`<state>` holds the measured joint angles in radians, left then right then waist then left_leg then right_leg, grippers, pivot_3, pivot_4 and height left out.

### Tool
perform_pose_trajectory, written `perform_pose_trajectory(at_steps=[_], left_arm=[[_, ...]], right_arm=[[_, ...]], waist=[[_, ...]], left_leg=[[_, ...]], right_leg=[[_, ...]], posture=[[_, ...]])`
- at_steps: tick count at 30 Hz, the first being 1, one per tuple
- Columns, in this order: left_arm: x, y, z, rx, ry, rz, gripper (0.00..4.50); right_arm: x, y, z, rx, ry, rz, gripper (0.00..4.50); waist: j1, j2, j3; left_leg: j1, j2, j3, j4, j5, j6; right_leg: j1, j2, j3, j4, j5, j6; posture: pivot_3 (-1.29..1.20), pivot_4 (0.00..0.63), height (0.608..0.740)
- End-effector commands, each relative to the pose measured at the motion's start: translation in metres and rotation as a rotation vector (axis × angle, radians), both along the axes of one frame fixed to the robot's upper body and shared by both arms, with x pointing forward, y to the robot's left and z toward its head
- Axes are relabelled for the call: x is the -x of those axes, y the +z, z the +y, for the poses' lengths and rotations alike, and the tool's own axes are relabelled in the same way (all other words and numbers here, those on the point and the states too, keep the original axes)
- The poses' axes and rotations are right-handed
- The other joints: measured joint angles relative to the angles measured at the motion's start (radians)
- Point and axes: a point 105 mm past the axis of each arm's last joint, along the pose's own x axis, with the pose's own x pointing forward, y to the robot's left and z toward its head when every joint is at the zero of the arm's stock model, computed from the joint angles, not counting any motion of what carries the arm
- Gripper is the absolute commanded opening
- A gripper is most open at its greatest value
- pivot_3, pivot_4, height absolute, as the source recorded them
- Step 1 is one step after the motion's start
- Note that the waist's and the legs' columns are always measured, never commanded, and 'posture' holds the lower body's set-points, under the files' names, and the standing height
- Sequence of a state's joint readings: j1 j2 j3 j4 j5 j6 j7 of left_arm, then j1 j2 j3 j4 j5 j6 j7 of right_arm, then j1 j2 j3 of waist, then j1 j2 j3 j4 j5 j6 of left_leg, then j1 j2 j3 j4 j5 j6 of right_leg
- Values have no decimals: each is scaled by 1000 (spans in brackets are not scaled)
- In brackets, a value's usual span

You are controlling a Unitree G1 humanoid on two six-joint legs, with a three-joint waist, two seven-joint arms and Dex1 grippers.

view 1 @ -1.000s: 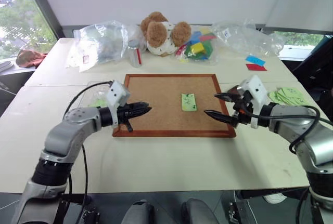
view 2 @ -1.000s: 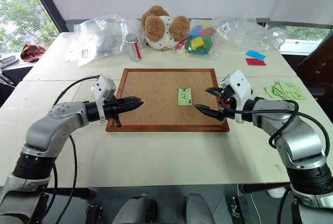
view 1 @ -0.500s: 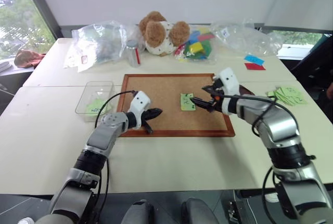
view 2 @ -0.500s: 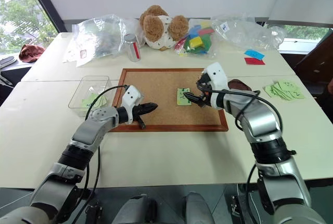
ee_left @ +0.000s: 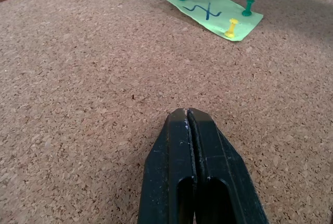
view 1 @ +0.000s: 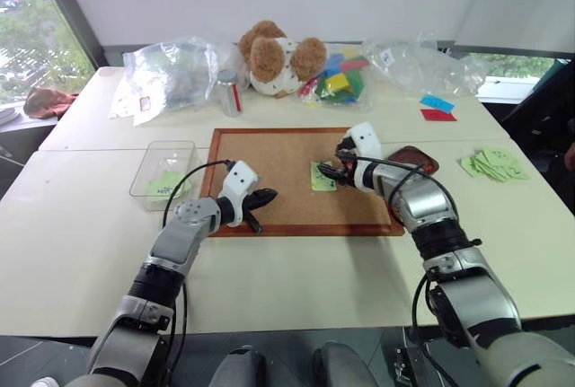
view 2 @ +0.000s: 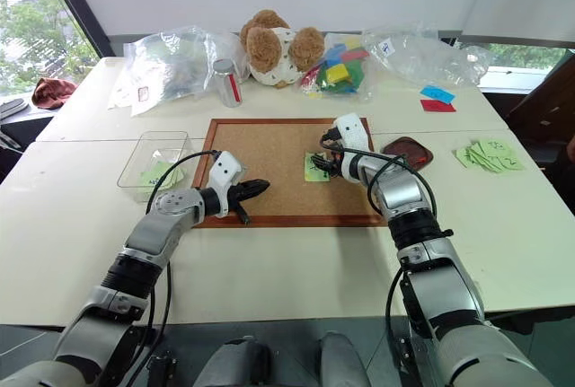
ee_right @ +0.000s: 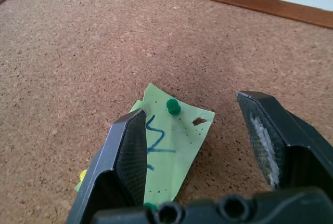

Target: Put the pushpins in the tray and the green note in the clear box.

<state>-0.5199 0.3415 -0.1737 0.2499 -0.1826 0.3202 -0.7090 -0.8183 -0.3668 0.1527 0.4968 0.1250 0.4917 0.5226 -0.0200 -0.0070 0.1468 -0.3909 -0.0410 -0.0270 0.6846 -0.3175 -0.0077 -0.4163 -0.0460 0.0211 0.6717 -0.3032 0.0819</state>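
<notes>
The green note (view 1: 321,178) lies pinned on the corkboard (view 1: 274,158), marked with a blue scribble. Its pushpins are two green ones (ee_right: 173,106) (ee_left: 248,7) and a yellow one (ee_left: 231,25). My right gripper (ee_right: 190,112) is open over the note's far corner, its fingers either side of one green pin without touching it. My left gripper (view 1: 269,196) is shut and empty, low over the board's front left part, pointing at the note. The tray (view 1: 414,158) sits just right of the board. The clear box (view 1: 144,182) stands left of it, a green slip inside.
A bunch of green slips (view 1: 492,164) lies at the right. At the back are a teddy bear (view 1: 274,55), plastic bags (view 1: 175,73), a small can (view 1: 232,92) and coloured papers (view 1: 437,109). The board's wooden frame is a low raised edge.
My right gripper has travelled left across the board to the note, and its jaws have narrowed a little. The left gripper went down to the board's front left, then held still.
</notes>
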Motion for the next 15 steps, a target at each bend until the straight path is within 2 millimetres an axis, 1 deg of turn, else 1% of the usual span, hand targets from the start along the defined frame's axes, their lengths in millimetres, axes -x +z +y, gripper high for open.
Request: perform_pose_trajectory(at_steps=[1, 3, 4, 15], left_arm=[[3, -7, 4, -15, 18, 19, 0], [4, -7, 4, -15, 20, 20, 0], [4, -7, 4, -16, 21, 21, 0], [5, -8, 4, -17, 26, 26, 0]], right_arm=[[-7, 22, 6, -22, 16, -76, 2692], [-9, 23, 7, -19, 15, -82, 2109], [-10, 23, 7, -11, 11, -84, 1702], [-8, 16, 15, -18, 49, -58, 1702]], waist=[[0, 0, 0], [-1, 0, 0], [0, 0, 0], [-1, 0, 0]], left_leg=[[0, 0, 0, 0, 0, 0], [0, 0, 0, 0, 0, 0], [0, 0, 0, 0, 0, 0], [0, 0, 0, 0, 0, 0]], right_leg=[[0, 0, 0, 0, 0, 0], [-1, 0, 0, 1, 0, 0], [-1, 0, 0, 1, 0, 0], [-1, 0, 0, 1, 0, 0]], posture=[[0, 150, 740], [0, 150, 740], [0, 150, 740], [0, 150, 740]])
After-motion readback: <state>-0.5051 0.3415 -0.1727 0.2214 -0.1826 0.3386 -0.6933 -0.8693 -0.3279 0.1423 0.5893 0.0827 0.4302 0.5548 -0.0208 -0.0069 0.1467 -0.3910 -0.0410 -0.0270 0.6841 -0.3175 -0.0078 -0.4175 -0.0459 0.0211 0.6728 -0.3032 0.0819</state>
